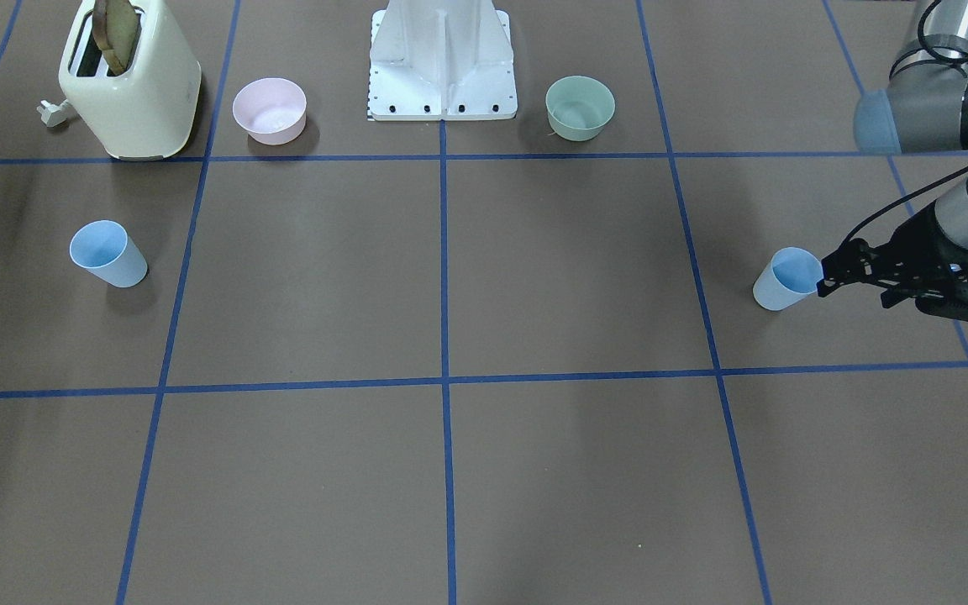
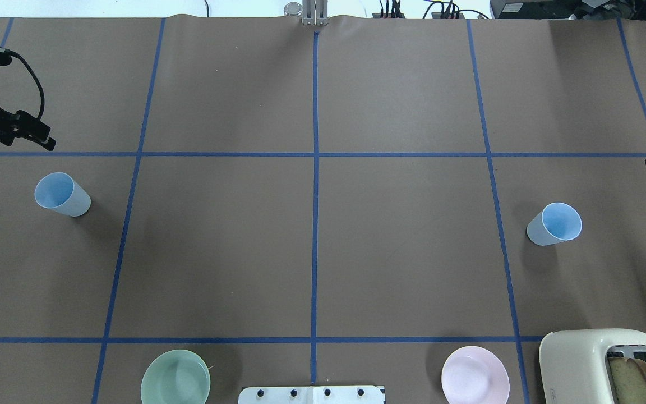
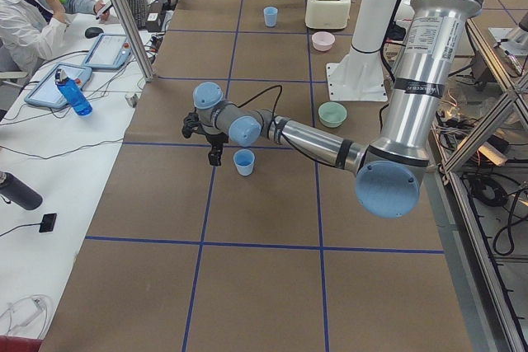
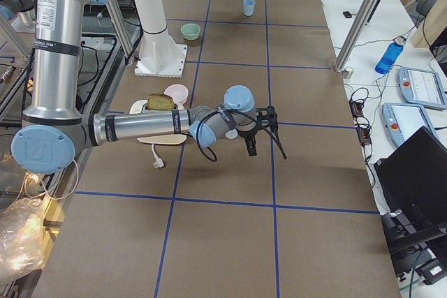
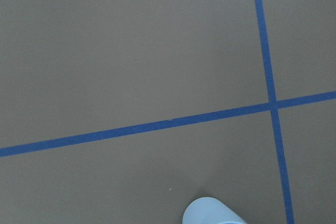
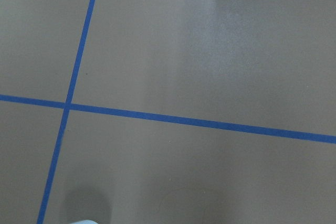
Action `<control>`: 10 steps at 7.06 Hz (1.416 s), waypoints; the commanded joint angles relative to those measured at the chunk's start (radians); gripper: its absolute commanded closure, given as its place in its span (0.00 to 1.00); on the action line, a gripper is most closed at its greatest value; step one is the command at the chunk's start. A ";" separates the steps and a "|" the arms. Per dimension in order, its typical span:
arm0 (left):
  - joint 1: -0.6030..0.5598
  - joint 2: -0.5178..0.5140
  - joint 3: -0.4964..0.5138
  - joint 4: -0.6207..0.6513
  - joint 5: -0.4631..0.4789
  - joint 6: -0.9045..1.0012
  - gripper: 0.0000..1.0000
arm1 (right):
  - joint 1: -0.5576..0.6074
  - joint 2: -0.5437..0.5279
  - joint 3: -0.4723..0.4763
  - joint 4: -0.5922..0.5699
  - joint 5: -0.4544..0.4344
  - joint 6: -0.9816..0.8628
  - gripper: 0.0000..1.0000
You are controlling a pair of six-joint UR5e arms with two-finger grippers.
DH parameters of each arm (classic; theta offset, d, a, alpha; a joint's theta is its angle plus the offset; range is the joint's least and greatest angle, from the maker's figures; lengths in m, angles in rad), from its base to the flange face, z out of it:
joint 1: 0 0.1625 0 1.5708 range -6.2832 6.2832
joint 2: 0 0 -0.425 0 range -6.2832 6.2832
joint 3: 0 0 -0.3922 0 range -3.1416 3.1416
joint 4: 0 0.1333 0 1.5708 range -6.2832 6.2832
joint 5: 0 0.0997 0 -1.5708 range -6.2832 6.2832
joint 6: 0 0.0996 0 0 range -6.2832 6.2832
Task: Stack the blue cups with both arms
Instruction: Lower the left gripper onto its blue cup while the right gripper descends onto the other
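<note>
Hovering just beside the left-side blue cup (image 1: 788, 280), left gripper (image 1: 827, 281) with jaws apart, empty. Needing to drop squarely over the rim before closing. Other blue cup (image 1: 108, 254) standing well apart; right gripper open and empty.

Middle of table (image 2: 312, 241) is bare brown surface with blue tape grid, wide open between the two blue cups: left-side cup (image 2: 60, 194) and right-side cup (image 2: 553, 224), well apart, both upright. Obstacles bunch along the robot-side edge: green bowl (image 2: 175, 377), white pedestal (image 2: 312, 394), pink bowl (image 2: 474, 375), and toaster (image 2: 603, 365) with bread in the slot at the right corner. Left gripper (image 2: 17, 132) hangs near the left edge, beyond the left-side cup. Far edge strip open.
</note>
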State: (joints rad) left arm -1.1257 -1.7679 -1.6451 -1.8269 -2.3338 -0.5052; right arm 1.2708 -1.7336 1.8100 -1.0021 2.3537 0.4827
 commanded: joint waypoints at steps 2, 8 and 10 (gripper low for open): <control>0.014 0.059 -0.001 -0.110 -0.001 -0.015 0.03 | -0.140 -0.128 0.096 0.037 -0.100 -0.003 0.01; 0.067 0.094 0.001 -0.129 0.008 -0.030 0.10 | -0.254 -0.098 0.100 0.108 -0.152 0.058 0.01; 0.087 0.125 0.001 -0.135 0.007 -0.026 0.16 | -0.269 -0.057 0.097 0.103 -0.148 0.109 0.01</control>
State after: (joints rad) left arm -1.0496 -1.6608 -1.6447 -1.9582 -2.3267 -0.5336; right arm 1.0087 -1.8094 1.9072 -0.8974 2.2030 0.5694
